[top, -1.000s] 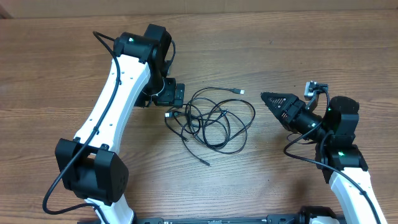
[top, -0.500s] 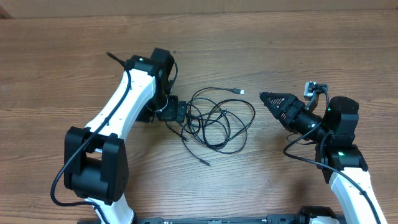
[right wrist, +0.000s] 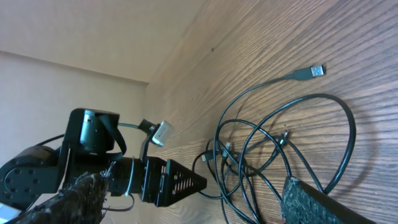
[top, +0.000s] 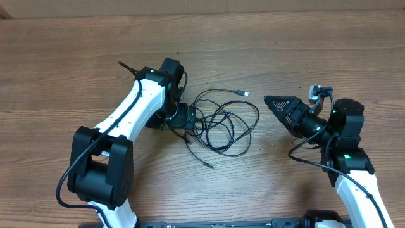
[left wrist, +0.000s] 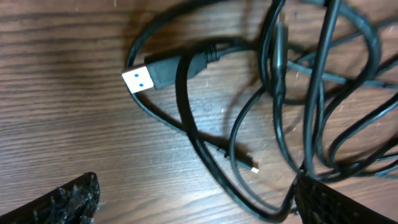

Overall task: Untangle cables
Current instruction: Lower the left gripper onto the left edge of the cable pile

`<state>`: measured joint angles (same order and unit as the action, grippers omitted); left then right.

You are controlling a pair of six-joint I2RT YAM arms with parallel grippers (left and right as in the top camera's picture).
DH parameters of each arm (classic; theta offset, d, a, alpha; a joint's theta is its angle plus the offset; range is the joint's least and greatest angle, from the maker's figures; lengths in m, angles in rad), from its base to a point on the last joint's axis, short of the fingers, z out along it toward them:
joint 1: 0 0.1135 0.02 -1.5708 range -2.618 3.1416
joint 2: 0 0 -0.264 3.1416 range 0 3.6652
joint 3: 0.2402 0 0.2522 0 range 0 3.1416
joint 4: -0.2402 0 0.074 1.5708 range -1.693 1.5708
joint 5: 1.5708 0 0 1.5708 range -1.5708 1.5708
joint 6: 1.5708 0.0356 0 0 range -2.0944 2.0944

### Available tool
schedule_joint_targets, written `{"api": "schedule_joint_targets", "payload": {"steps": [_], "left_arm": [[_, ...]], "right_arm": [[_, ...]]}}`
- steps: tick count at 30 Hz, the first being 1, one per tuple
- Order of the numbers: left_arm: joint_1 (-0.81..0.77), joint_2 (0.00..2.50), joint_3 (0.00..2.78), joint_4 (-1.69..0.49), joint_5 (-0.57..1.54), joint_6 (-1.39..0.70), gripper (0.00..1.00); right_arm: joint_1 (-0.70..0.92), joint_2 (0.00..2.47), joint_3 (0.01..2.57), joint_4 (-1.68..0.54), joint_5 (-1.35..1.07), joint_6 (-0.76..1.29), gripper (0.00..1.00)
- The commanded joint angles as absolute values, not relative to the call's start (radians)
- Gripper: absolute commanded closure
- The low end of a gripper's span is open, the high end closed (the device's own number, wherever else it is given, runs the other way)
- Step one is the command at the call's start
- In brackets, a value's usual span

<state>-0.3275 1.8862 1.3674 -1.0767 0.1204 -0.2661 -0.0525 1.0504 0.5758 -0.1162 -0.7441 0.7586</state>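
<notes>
The cables [top: 223, 124] are thin black cords in a loose tangle of loops on the wooden table. One small plug end [top: 243, 93] lies at the top right and a loose end [top: 209, 166] trails toward the front. My left gripper [top: 188, 119] is open, low at the tangle's left edge. In the left wrist view its fingers [left wrist: 196, 185] straddle a strand, with a USB plug [left wrist: 149, 76] just ahead. My right gripper [top: 271, 100] is open and empty, to the right of the tangle and apart from it. The right wrist view [right wrist: 196, 186] shows the cables [right wrist: 280, 143] ahead.
The wooden table [top: 76, 76] extends all round the tangle. A tan wall runs along the table's far edge [top: 253, 6]. The left arm's white link [top: 126, 114] lies left of the cables, and thicker black robot wiring [top: 310, 149] hangs by the right arm.
My left arm has swung right and toward the front, bringing its gripper onto the left edge of the tangle. The right arm and the cables have not moved.
</notes>
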Motion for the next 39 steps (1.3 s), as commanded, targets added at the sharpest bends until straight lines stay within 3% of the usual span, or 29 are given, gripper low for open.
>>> {"api": "schedule_joint_targets", "payload": {"steps": [1, 8, 12, 16, 23, 28, 32, 36, 37, 39], "left_arm": [[-0.330, 1.895, 1.361, -1.061, 0.131, -0.330, 0.00], [-0.330, 1.895, 1.361, -1.031, 0.131, -0.350, 0.01], [-0.342, 1.895, 1.361, -1.047, 0.112, -0.467, 0.12], [-0.365, 1.895, 1.356, -1.052, 0.055, -0.587, 0.13], [-0.415, 1.897, 1.349, -1.026, 0.016, -0.615, 0.14], [-0.440, 1.897, 1.329, -0.995, -0.028, -0.645, 0.40], [-0.453, 1.897, 1.282, -0.962, -0.040, -0.685, 0.54], [-0.453, 1.897, 1.237, -0.949, -0.040, -0.736, 0.82], [-0.453, 1.897, 1.229, -0.944, -0.040, -0.738, 0.96], [-0.453, 1.897, 1.224, -0.942, -0.039, -0.737, 0.96]], "right_arm": [[-0.056, 1.051, 0.590, -0.116, -0.733, 0.750, 0.12], [-0.056, 1.051, 0.590, -0.117, -0.733, 0.750, 0.12], [-0.056, 1.051, 0.590, -0.116, -0.727, 0.750, 0.12], [-0.056, 1.051, 0.590, -0.119, -0.714, 0.750, 0.12], [-0.056, 1.051, 0.590, -0.119, -0.707, 0.750, 0.11], [-0.056, 1.051, 0.590, -0.120, -0.707, 0.750, 0.11], [-0.056, 1.051, 0.590, -0.126, -0.707, 0.750, 0.11], [-0.056, 1.051, 0.590, -0.126, -0.707, 0.750, 0.11], [-0.056, 1.051, 0.590, -0.126, -0.707, 0.750, 0.11], [-0.056, 1.051, 0.590, -0.126, -0.707, 0.750, 0.11]]}}
